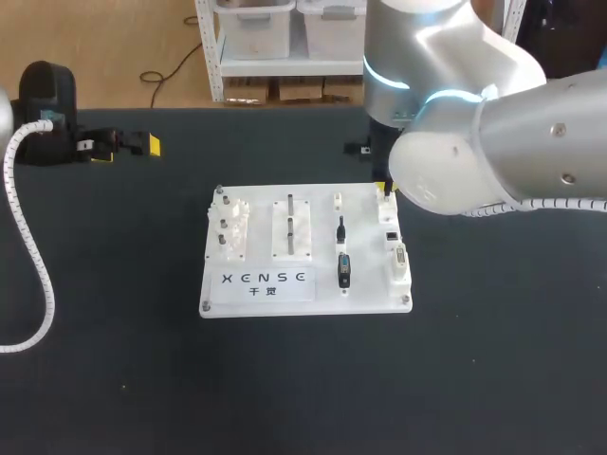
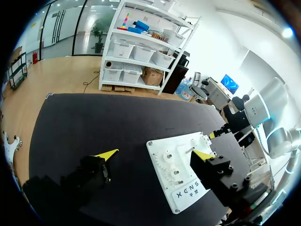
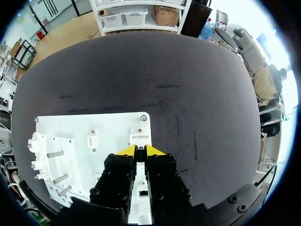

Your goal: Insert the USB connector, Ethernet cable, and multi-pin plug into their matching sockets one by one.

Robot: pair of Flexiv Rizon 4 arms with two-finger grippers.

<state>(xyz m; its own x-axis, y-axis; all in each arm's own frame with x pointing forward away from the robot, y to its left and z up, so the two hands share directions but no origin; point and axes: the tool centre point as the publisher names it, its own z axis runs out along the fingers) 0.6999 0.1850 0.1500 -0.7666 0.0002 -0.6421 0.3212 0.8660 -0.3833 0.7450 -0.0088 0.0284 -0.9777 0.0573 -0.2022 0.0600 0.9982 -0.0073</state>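
Right gripper (image 3: 140, 150): yellow tips drawn nearly together, only a thin slit between them, and the USB connector held inside it. It hangs low over the far right corner of the white board (image 1: 370, 296), above the column of pale socket blocks. A small white block sits just ahead of the tips.

In the head view the right arm's bulk covers that corner. Below it on the same column are the Ethernet socket (image 1: 391, 234) and the multi-pin socket (image 1: 400, 258).

A black body with a thin lead sits in the next column inward; the USB connector is in the right gripper, at the far socket block. Whether it is seated I cannot tell. Ethernet cable and multi-pin plug not identified.

Left gripper (image 2: 155, 154): spread wide and empty, parked well apart over the table's (image 1: 493, 379) far left.

Risks, as I judge them:
- The USB connector may strike the socket block on descent rather than enter it.
- The board appears unclamped, so a sideways push could slide it.
- A slightly skewed plug would jam at the socket mouth.
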